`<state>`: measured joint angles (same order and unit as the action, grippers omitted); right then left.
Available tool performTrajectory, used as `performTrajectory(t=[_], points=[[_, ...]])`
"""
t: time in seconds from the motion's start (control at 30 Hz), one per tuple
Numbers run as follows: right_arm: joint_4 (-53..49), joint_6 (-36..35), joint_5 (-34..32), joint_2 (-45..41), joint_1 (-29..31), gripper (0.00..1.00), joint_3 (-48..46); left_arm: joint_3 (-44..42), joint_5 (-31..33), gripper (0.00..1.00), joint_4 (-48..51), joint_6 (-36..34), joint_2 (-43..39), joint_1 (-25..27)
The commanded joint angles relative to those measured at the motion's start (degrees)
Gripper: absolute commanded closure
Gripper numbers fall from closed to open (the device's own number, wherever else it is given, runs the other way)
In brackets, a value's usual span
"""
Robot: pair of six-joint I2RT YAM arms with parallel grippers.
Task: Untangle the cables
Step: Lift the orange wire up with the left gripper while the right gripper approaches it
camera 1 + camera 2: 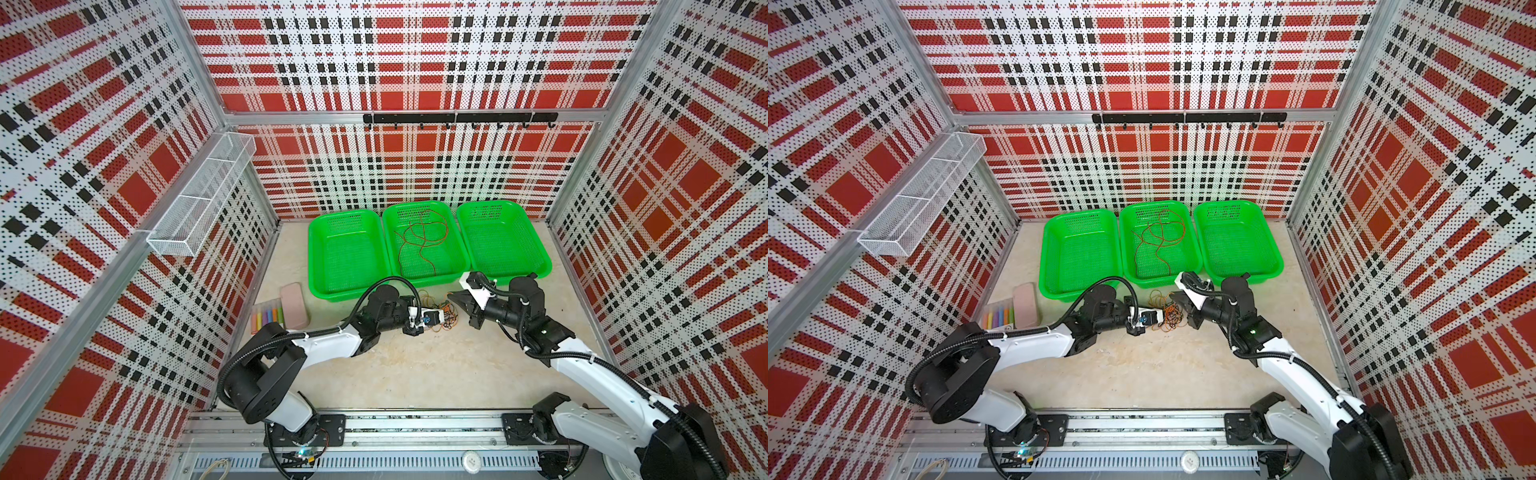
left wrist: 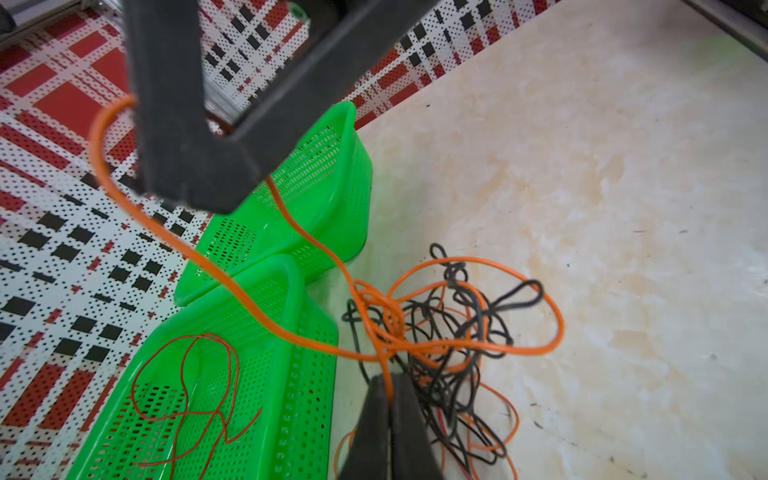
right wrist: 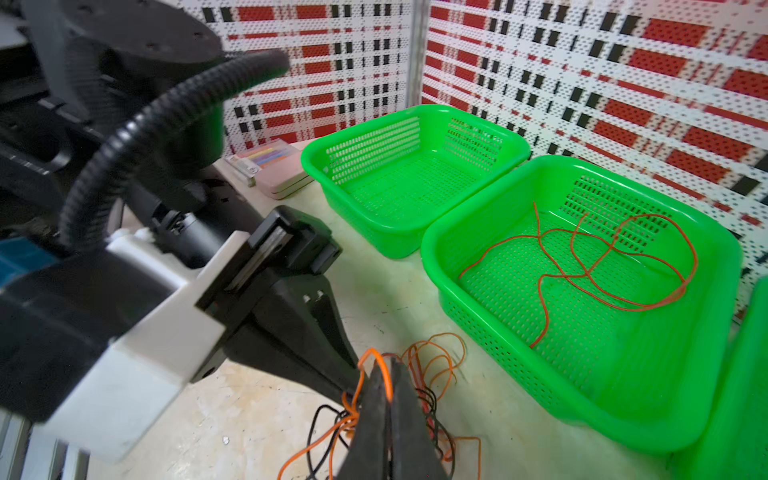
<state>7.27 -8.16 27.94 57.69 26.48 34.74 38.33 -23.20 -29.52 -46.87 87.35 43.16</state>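
Low over the beige bench [image 2: 623,166], left end effector [image 2: 390,390] pinched on an orange strand [image 2: 232,284], right end effector [image 3: 388,386] likewise, at the tangle of thin black and orange cables [image 2: 415,328]. Beyond, thin red cable [image 3: 586,272] inside middle green perforated plastic basket [image 3: 519,365].

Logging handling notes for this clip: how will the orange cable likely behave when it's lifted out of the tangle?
Probably floppy: the orange cable sags in a loose curve between the right gripper and the left gripper. Likely very light, being so thin. It may drag the black cable along, since the two look knotted together.
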Motion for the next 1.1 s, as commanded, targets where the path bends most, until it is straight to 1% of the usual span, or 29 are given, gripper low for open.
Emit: performTrajectory(t=[0.0, 0.1, 0.2, 0.3, 0.53, 0.67, 0.83, 0.97, 1.07], points=[[5.4, 5.8, -8.2, -3.5, -1.5, 1.0, 0.1, -1.4, 3.0, 1.0, -4.5, 4.0, -3.0, -0.1], [6.9, 10.0, -12.6, -5.9, -4.7, 1.0, 0.2, -5.0, 5.3, 1.0, -8.4, 7.6, -7.0, -1.3], [4.5, 12.2, -17.8, -7.1, -7.0, 1.0, 0.8, -8.5, 6.9, 1.0, -11.9, 11.0, -11.9, -3.5], [0.9, 13.3, -22.9, -6.8, -7.9, 1.0, 0.9, -10.4, 9.0, 1.0, -12.6, 11.7, -16.4, -4.6], [-2.0, 16.0, -29.3, -7.3, -8.7, 1.0, -0.7, -12.8, 15.2, 1.0, -13.9, 13.4, -24.9, -7.2], [-3.8, 16.0, -30.1, -7.1, -8.9, 1.0, -1.3, -13.8, 17.1, 1.0, -14.1, 13.9, -29.1, -9.3], [-8.3, 16.5, -31.8, -3.9, -8.9, 1.0, -1.3, -13.7, 20.0, 1.0, -14.0, 14.9, -33.4, -12.4], [-6.7, 18.0, -31.3, -4.2, -8.9, 1.0, -3.9, -13.0, 21.6, 1.0, -14.1, 15.9, -36.2, -15.2], [-6.1, 18.4, -30.1, -4.4, -8.9, 1.0, -5.6, -11.9, 21.9, 1.0, -14.0, 16.3, -37.5, -16.3]])
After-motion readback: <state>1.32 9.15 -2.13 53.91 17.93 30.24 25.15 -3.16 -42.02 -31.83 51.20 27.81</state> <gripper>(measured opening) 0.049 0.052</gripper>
